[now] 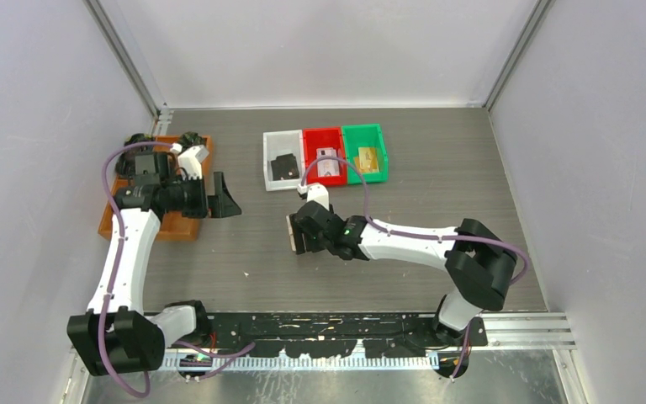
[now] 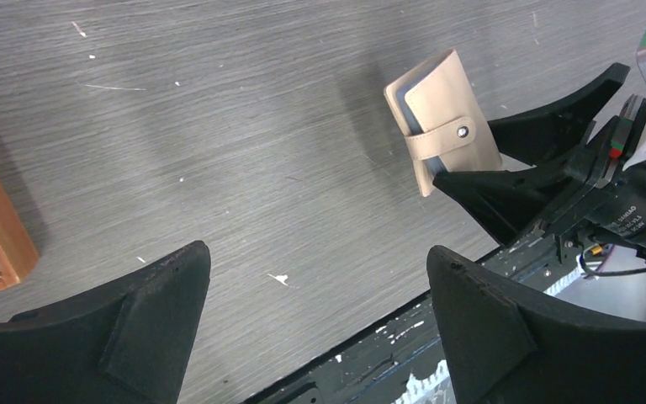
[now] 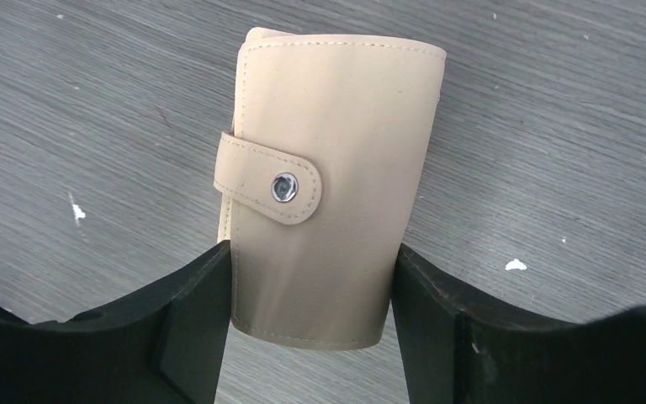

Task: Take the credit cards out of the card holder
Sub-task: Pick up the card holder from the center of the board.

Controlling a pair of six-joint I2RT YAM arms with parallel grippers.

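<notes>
The card holder (image 3: 336,168) is a tan folded wallet, its rounded tab snapped shut. My right gripper (image 3: 311,252) is shut on it, one black finger pressing each long side near its lower end. In the top view the right gripper (image 1: 296,233) holds the card holder (image 1: 289,225) at mid-table. The left wrist view shows the card holder (image 2: 442,109) tilted above the grey tabletop. The credit cards are hidden inside the snapped holder. My left gripper (image 2: 318,257) is open and empty, and in the top view the left gripper (image 1: 223,200) hangs left of the holder.
At the back stand a white bin (image 1: 270,160) holding a black item, a red bin (image 1: 309,158) with a pale flat piece, and a green bin (image 1: 363,132) with a gold one. A brown wooden tray (image 1: 183,227) lies at far left. A black rail (image 1: 345,324) runs along the near edge.
</notes>
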